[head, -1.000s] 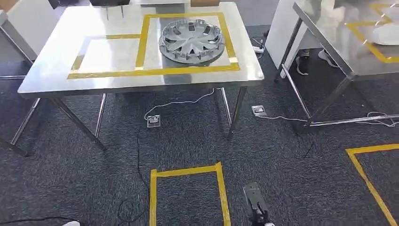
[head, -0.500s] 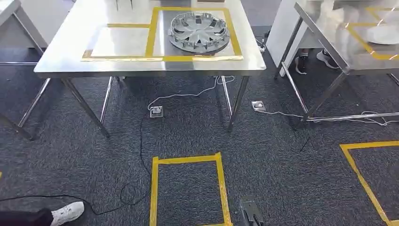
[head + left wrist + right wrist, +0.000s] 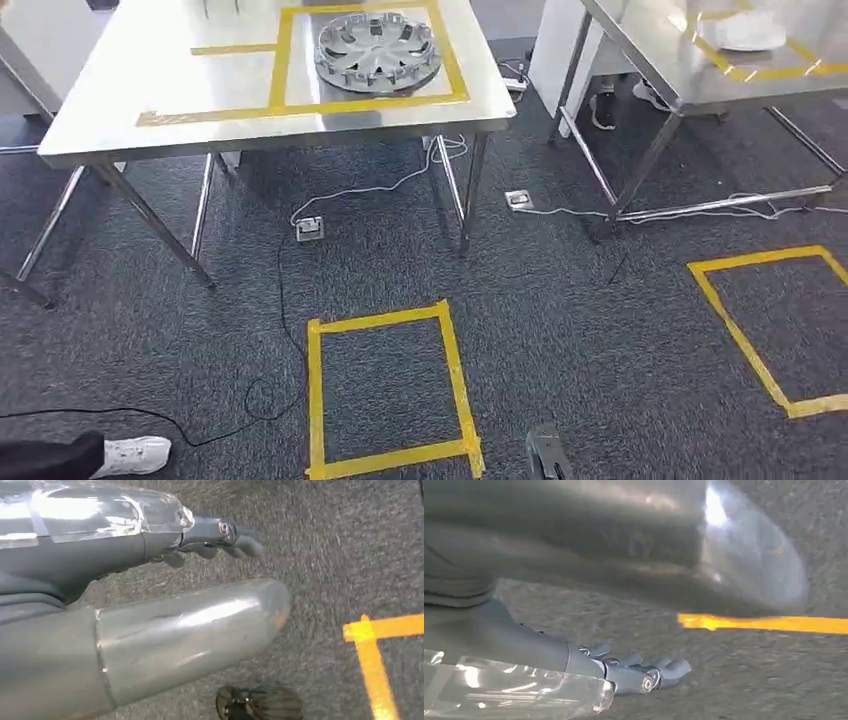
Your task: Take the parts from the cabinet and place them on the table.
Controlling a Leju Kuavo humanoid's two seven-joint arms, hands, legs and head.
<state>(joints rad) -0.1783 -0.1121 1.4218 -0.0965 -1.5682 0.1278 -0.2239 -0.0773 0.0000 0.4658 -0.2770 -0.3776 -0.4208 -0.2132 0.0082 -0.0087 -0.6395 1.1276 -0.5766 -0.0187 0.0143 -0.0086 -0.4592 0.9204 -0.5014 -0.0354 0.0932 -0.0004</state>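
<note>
On steel surface [image 3: 90, 135]: hubcap [image 3: 379, 51] inside yellow tape square. Over carpet: left hand [image 3: 150, 535] and right hand [image 3: 574, 672] hanging, fingers loose, holding nothing.

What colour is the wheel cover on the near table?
Silver-grey; the wheel cover shows best in the head view, inside the yellow tape square.

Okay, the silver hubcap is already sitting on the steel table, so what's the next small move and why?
Probably turn away toward the cabinet for another part: the silver spoked hubcap lies inside the yellow tape on the steel table, while the left hand and right hand hang holding nothing.
</note>
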